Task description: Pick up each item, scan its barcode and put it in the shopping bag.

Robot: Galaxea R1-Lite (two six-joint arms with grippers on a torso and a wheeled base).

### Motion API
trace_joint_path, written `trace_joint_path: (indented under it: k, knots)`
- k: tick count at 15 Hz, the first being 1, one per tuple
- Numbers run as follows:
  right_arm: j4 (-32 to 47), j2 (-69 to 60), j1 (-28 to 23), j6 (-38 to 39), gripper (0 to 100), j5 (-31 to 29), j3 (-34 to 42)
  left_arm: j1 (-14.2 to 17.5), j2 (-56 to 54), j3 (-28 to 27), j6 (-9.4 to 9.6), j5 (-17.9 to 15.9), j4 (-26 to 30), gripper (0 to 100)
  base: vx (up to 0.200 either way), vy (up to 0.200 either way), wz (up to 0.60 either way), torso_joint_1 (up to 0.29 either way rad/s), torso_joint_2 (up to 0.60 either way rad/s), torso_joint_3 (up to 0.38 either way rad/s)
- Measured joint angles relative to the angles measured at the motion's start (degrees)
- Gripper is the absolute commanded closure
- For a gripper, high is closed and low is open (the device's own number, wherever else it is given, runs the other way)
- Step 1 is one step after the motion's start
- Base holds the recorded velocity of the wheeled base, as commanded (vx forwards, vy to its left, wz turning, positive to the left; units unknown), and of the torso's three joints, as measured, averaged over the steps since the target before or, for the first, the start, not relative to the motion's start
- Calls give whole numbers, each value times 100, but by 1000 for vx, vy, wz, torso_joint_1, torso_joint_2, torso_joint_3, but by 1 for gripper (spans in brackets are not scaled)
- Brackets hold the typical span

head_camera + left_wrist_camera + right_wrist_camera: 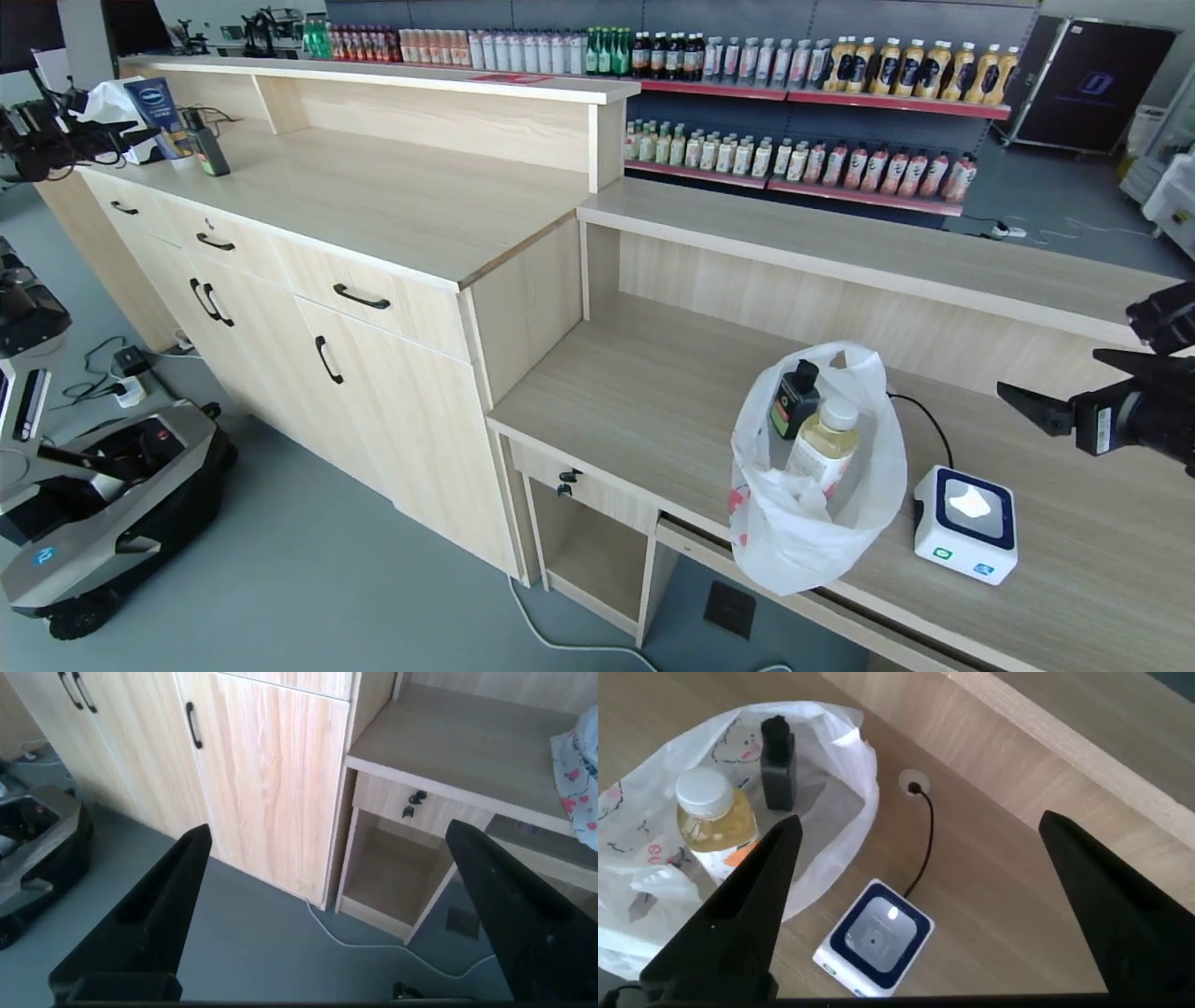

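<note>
Right wrist view: the right gripper (920,819) is spread wide and holds nothing, suspended above the wooden counter (1046,793). Beneath it lie the white scanner (875,933) and its black cable (926,845). Just beside the scanner, to the gripper's left, stands the white shopping bag (836,784), containing an upright yellow bottle (710,826) and a dark bottle (777,761). The left gripper (329,829), likewise spread wide and holding nothing, hangs above the grey floor (252,933), facing a cabinet door (271,765).
</note>
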Motion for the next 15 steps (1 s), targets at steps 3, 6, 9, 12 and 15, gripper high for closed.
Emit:
trace_joint_path:
  k: [3,6,9,12,15]
  knots:
    - [794,-551,-88,173,0,-246,-538,0,0,1,0,-2,2,0,0,0,-600,-7,9,2]
    - [1563,-1056,-118,255,0,-424,-870,2,0,1,0,-2,0,0,0,0,-600,4,4,4]
    - [1943,-1686,-118,310,0,-468,-662,2,0,1,0,-2,0,0,0,0,-600,-4,2,1]
    - [1941,-2271,-106,597,0,-479,-105,0,0,4,0,-2,2,0,0,0,0,0,0,0]
    - [1864,-3178,52,1136,0,-466,1172,2,0,1,2,0,0,0,0,0,0,0,0,0]
